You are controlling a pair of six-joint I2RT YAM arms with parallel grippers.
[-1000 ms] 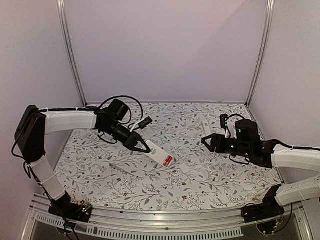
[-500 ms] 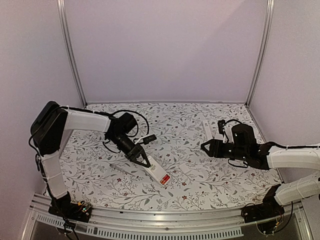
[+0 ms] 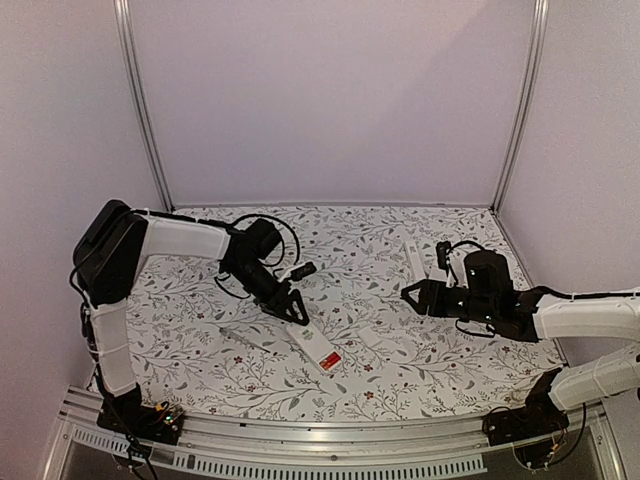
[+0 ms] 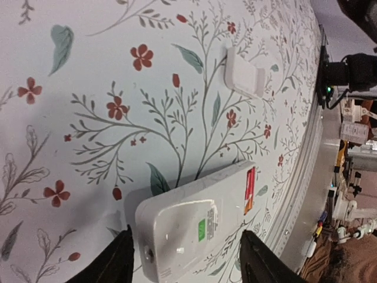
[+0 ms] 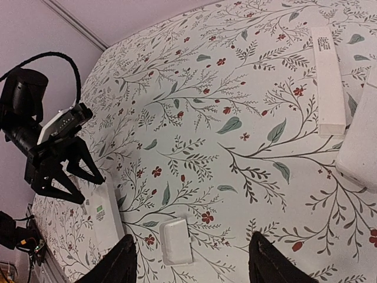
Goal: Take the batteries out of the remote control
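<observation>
the bench (image 3: 200,372) wears a white cloth printed with grey-green sprigs and small red flowers. pale lilac walls (image 3: 330,100) close it in on three sides. aluminium posts (image 3: 141,100) stand at the two back corners, and a slotted aluminium rail (image 3: 330,440) runs along the near edge, where both arm bases sit.

left of centre and toward the front lies a white remote control (image 4: 188,227), angled with one end toward the near edge. its upper face carries a small green sticker (image 4: 202,229). the left end effector (image 3: 296,316) is low over the remote's other end. its fingers (image 4: 115,265) are spread, one on each side of the casing, and pinch nothing. the batteries cannot be made out for sure. a red patch (image 4: 250,190) at the remote's far end could be one in its bay or only a label.

a small white cover (image 4: 244,75) lies flat on the cloth beyond the remote, apart from it.

on the right, the right end effector (image 3: 408,295) hangs above the cloth and points toward the middle, fingers spread and empty. a second, long white remote (image 5: 328,79) lies toward the back right, well apart from the first. just beside it, a white block (image 5: 359,147) is cut off by the edge of the right wrist view. a black cable (image 3: 262,222) loops above the left wrist.
</observation>
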